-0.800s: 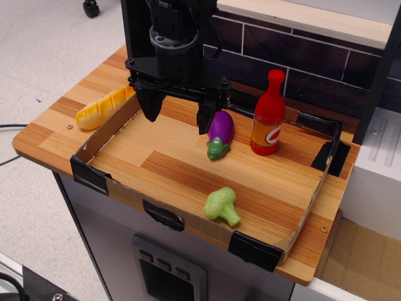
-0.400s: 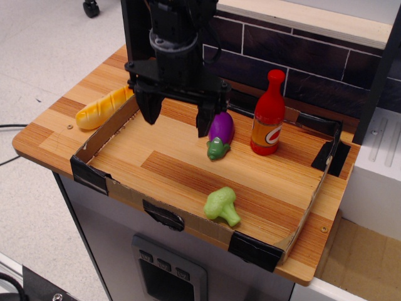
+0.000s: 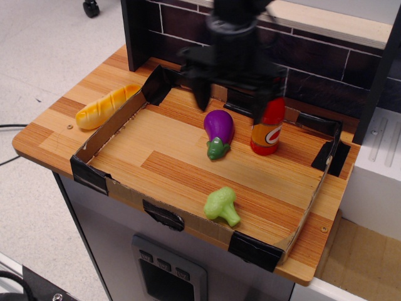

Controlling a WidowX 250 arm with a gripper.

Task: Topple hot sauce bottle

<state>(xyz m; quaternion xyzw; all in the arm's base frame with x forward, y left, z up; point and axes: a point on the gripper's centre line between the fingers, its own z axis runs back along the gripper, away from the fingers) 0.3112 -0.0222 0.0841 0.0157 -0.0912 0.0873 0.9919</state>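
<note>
while the claw [image 3: 230, 103] hangs with prongs spread apart, the upright hot sauce bottle [image 3: 268, 128] stands just beside its right-hand prong, long axis vertical.

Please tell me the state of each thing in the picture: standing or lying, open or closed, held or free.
hot sauce bottle: standing upright in the tray, top hidden behind the gripper
gripper: open, blurred, holding nothing
eggplant: lying in the tray, free
broccoli: lying in the tray, free
bread: lying outside the tray
</note>
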